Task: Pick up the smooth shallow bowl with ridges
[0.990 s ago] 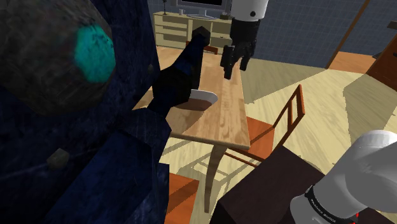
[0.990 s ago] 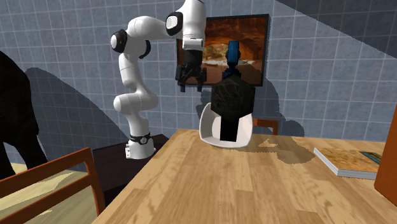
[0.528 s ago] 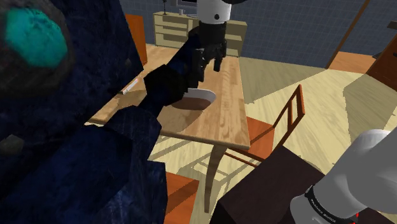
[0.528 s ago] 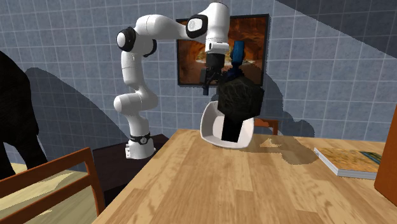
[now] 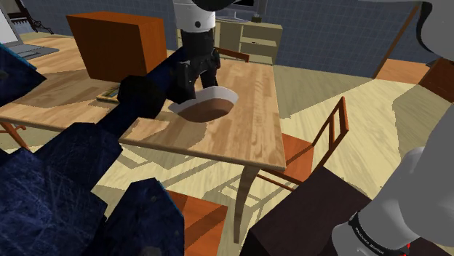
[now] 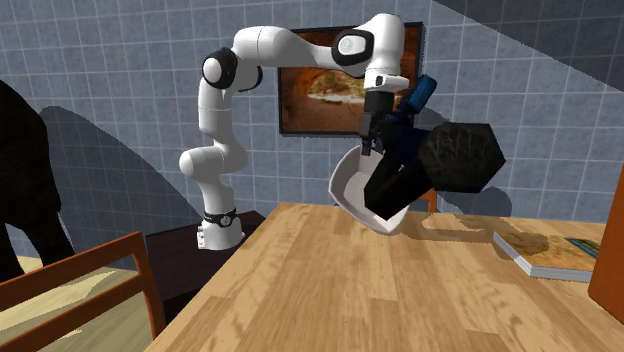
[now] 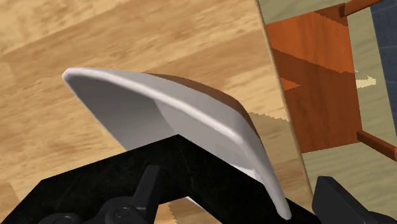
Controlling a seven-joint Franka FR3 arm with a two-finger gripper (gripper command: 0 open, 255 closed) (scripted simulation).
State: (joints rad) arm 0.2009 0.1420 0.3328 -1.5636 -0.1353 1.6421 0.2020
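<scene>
Wrist view: catches the white bowl [image 7: 159, 118] just ahead of the gripper [image 6: 372, 138], tipped steeply, rim toward the camera. Leans so, most likely, because of the gripper's hold on its rim — carried, not propped. Hangs low edge down over the wooden table [image 6: 320, 290], from the gripper; touching or not, cannot tell. Looks held — with the fingers clasping the rim. Calls for no further closing on the rim. Leaves a book [image 6: 548, 255] well apart, toward the second exterior view's right.
</scene>
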